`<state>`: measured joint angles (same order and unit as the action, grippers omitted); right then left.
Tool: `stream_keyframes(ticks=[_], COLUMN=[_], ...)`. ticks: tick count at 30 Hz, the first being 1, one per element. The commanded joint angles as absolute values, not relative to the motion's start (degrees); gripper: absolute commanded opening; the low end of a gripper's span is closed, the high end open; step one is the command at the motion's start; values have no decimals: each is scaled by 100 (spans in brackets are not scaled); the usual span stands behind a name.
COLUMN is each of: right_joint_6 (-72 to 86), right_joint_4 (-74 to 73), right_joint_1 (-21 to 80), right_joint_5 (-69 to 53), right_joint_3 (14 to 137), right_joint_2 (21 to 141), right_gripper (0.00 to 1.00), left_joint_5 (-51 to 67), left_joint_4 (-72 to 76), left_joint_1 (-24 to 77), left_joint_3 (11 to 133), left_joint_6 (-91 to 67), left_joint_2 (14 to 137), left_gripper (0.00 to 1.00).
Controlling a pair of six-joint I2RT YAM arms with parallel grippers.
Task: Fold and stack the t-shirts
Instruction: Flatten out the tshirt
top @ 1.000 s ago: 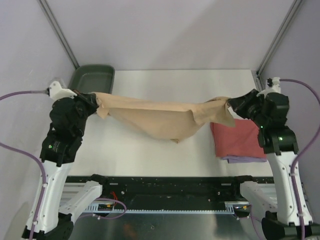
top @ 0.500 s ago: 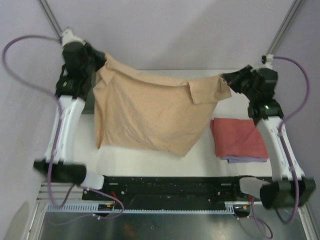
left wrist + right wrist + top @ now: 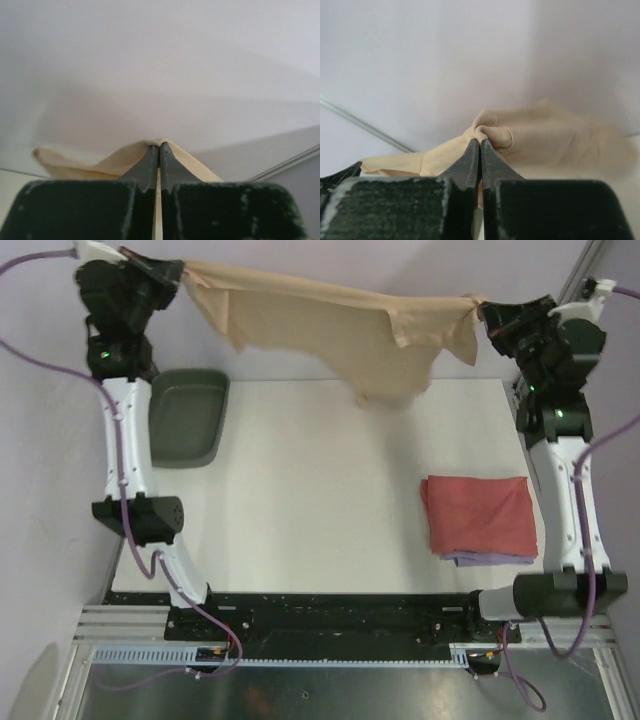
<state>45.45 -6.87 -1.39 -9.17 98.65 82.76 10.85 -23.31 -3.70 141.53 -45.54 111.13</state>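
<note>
The tan t-shirt (image 3: 320, 325) hangs stretched in the air over the table's far edge, its lowest part drooping near the back middle. My left gripper (image 3: 183, 270) is shut on its left corner, high at the far left; the pinched cloth (image 3: 120, 160) shows around the closed tips (image 3: 159, 145). At the far right my right gripper (image 3: 480, 310) is shut on the other corner, with bunched tan cloth (image 3: 520, 135) past its tips (image 3: 480, 141). A folded coral-red t-shirt (image 3: 478, 515) lies at the right on a folded lavender t-shirt (image 3: 490, 560), of which only an edge shows.
A dark green tray (image 3: 188, 415) sits at the table's far left, below the raised left arm. The white table (image 3: 300, 500) spreads between the two arms. Pale walls stand close behind and at both sides.
Both arms have risen and reached back, lifting the tan t-shirt off the table and stretching it high near the back wall. The green tray, covered half a second ago, shows again.
</note>
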Motion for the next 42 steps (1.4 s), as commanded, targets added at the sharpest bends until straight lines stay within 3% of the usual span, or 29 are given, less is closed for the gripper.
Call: stream_keyframes(ticks=[1,9,16,20,26,28,33,42], right_joint_6=[4538,4747,4818,4762,4725,4686,4564,4517], right_joint_4=[-563,-1634,-1724,-1651,-1618,-1670,-1880,-1821], right_joint_1=[-184,-36,334,642,711,668,605,266], right_joint_5=[-382,-762,-1476,-1564,-1542,-1473,-1200,-714], right_joint_3=[9297,6662,4628,4121,3967,3965,3900,3622], right_joint_2=[7149,6256,6641,7248,7662,7734,7717,7363], right_gripper=[0,0,0,0,0,7,42,58], left_joint_5=[1378,1599,1237,1028,909,856,969,1065], left_joint_4=[-1539,-1531,-1543,-1537,-1541,-1541,-1542,-1543], left_joint_1=[-841,-944,-951,-955,-957,-958,-953,-952], left_joint_3=[13414,9656,6148,5269,4916,4901,4859,4823], left_joint_6=[-4702,-4414,-4250,-4214,-4139,-4089,-3999,-3982], left_joint_2=[10023,8716,8037,8095,8081,8021,7983,7929], left_gripper=[0,0,0,0,0,0,0,0])
